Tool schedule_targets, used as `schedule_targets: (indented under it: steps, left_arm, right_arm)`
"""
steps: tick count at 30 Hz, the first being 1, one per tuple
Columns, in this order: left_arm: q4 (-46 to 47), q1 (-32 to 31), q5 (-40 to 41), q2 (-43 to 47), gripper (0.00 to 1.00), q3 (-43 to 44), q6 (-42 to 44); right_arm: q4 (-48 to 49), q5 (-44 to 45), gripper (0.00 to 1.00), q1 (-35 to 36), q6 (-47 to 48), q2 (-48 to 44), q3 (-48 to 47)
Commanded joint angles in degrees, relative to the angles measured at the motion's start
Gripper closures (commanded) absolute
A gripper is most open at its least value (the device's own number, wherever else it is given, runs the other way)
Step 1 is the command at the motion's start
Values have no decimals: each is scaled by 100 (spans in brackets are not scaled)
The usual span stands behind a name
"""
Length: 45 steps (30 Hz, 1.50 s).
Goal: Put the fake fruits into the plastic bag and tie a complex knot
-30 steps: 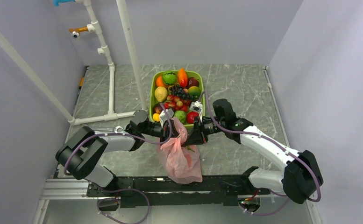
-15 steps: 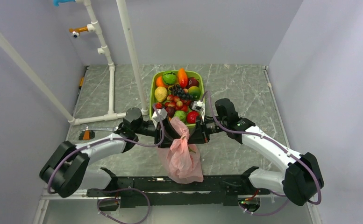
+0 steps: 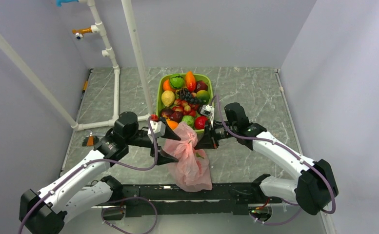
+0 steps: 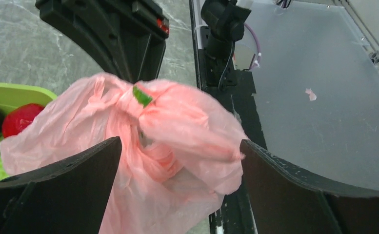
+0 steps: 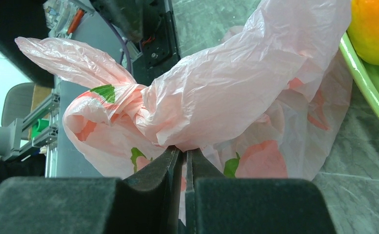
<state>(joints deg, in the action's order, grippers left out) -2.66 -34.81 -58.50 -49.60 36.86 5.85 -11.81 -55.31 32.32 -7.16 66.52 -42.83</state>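
- Plastic bag (image 3: 191, 165) lies on the surface (image 3: 255, 97) between the two arms. Its body runs toward the near edge and its gathered neck points toward the tray (image 3: 159, 100).
- Knot (image 5: 131, 102) sits at the neck, a twisted pink bunch. Its long axis runs from the tray side toward the near edge. One loose tail trails out on the left arm's side.
- Right fingers (image 5: 175, 161) are pressed almost together, with a fold of the bag's film pinched between the tips. The grip is just beside the knot on its right flank, not on the twist itself.
- Left fingers (image 4: 65, 190) stand wide apart. They straddle the upper bag from the left and clamp nothing, and the knot lies dead ahead in the gap. I cannot tell whether the film brushes the inner faces.
- The key relation: the knot is centred between the open left fingers, with its axis across that arm's reach. The right arm already has contact, so the left is the free hand for any re-grip.
- My judgement is that the tie is formed and the stage is late. A further cinch would need the left to close on the loose tail.
- The tray, just beyond the bag, is heaped with fake fruits (image 3: 185, 95) in green, orange, yellow, red and a dark grape cluster.
- Bag contents are unreadable. The film is cloudy and carries orange and green print, so no fruit count is possible.
- Risk: thin film may tear at the pinch.
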Motion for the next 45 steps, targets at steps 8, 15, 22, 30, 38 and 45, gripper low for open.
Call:
schedule_targets:
  steps: [8, 15, 22, 30, 38, 45]
  left_arm:
    - [-1739, -261, 1659, -609, 97, 1046, 89]
    - [-2143, 721, 1629, -95, 100, 349, 597]
    - [-1959, 1430, 1983, 231, 100, -246, 514]
    - [-1841, 1499, 1369, -233, 100, 9, 1074]
    - [-1779, 1246, 905, -594, 100, 280, 1286]
    - [-1642, 1209, 942, -554, 100, 193, 1211]
  right_arm:
    - [-746, 181, 100, 28, 735, -63, -511]
    - [-1702, 487, 100, -287, 1802, -203, -577]
    - [-2628, 1020, 100, -1060, 2975, -150, -702]
    - [-2332, 888, 100, -1062, 3029, -189, -624]
    - [-1542, 868, 37, -522, 2769, 137, -797]
    - [-1269, 891, 27, -30, 2851, 488, -828]
